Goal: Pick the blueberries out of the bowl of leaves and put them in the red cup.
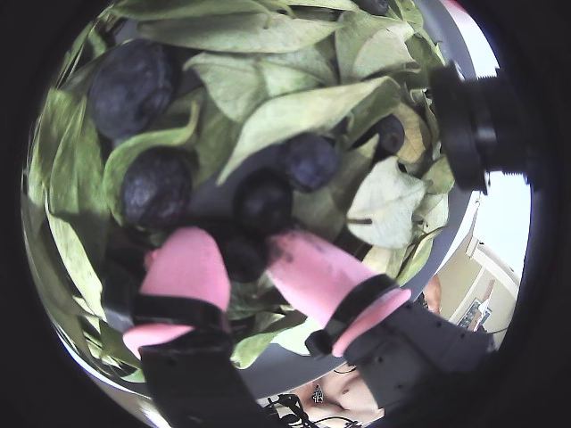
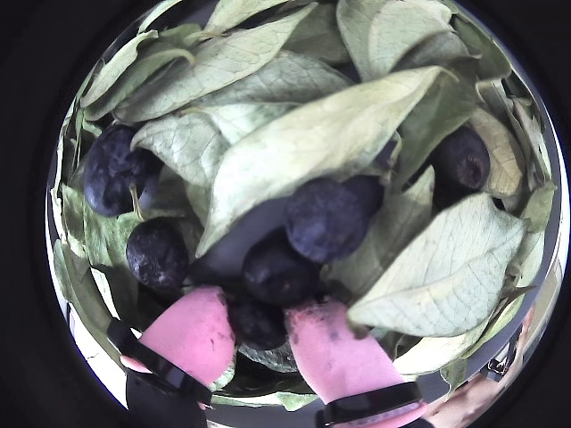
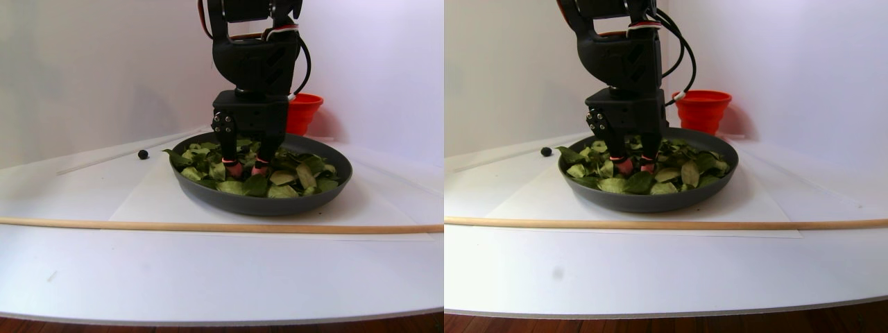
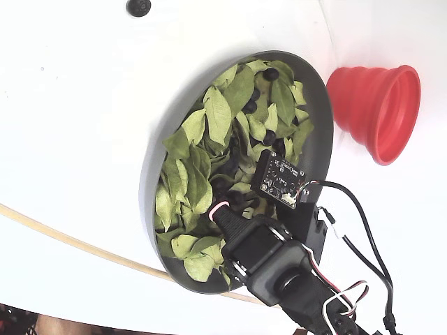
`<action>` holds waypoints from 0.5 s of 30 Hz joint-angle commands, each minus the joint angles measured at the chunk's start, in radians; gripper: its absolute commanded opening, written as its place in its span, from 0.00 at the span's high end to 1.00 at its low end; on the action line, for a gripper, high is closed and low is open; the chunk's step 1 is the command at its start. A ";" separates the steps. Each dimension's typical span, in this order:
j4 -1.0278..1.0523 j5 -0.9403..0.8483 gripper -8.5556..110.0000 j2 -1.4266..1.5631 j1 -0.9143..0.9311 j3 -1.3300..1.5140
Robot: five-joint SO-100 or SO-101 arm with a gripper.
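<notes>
One blueberry (image 2: 257, 321) sitting right between the pink fingers (image 2: 192, 334), down in the bowl of leaves (image 4: 318, 150). Parted around it, not yet clamped. Red cup (image 4: 377, 112) just beyond the rim.

The bowl of leaves (image 4: 318, 150) is wide, shallow and dark grey, heaped with light and dark green oval leaves. Several blueberries (image 2: 326, 217), round and blue-black, lie half buried among the leaves; one small berry (image 2: 257, 322) sits between my pink fingertips (image 2: 332, 352), and my gripper (image 2: 259, 330) stands low in the bowl around it. One more dark berry (image 3: 143, 154) lies on the desk outside the bowl. The red cup (image 4: 377, 110), ribbed and tapered, stands upright just beside the bowl's far rim in the stereo pair view.
</notes>
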 commanded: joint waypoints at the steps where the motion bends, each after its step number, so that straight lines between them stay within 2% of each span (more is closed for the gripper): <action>1: -0.006 -0.014 0.84 0.032 0.021 0.000; 15: 0.008 -0.035 0.84 0.152 0.025 0.048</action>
